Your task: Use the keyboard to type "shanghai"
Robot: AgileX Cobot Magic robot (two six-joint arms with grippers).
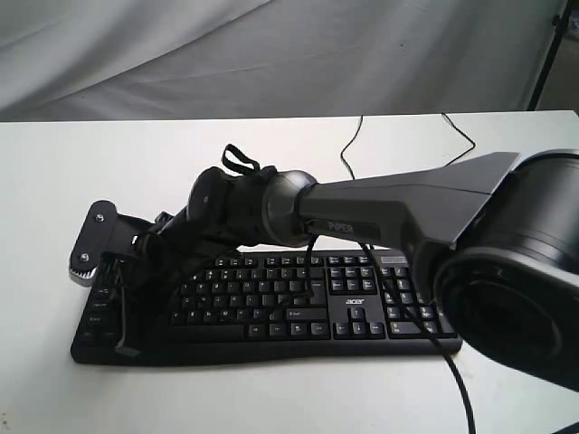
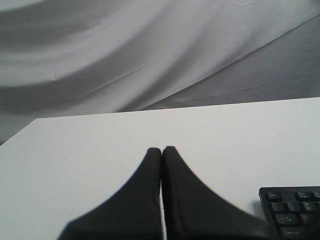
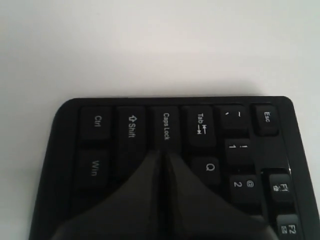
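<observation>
The black keyboard (image 1: 298, 307) lies along the front of the white table (image 1: 109, 163), acer logo toward the camera. My right arm reaches across it to its left end. The right gripper (image 1: 127, 330) points down there, shut and holding nothing. In the right wrist view its tips (image 3: 161, 151) sit over the Caps Lock (image 3: 166, 126) key, with Q (image 3: 210, 167) to one side; contact with a key cannot be made out. My left gripper (image 2: 161, 149) is shut and empty over bare table, beside a corner of the keyboard (image 2: 292, 207). It is out of the exterior view.
The keyboard's thin black cable (image 1: 348, 149) runs back over the table. A loose arm cable (image 1: 452, 380) hangs across the number pad to the front. Grey cloth (image 1: 271, 54) hangs behind the table, and a dark stand leg (image 1: 547, 54) is at the far right.
</observation>
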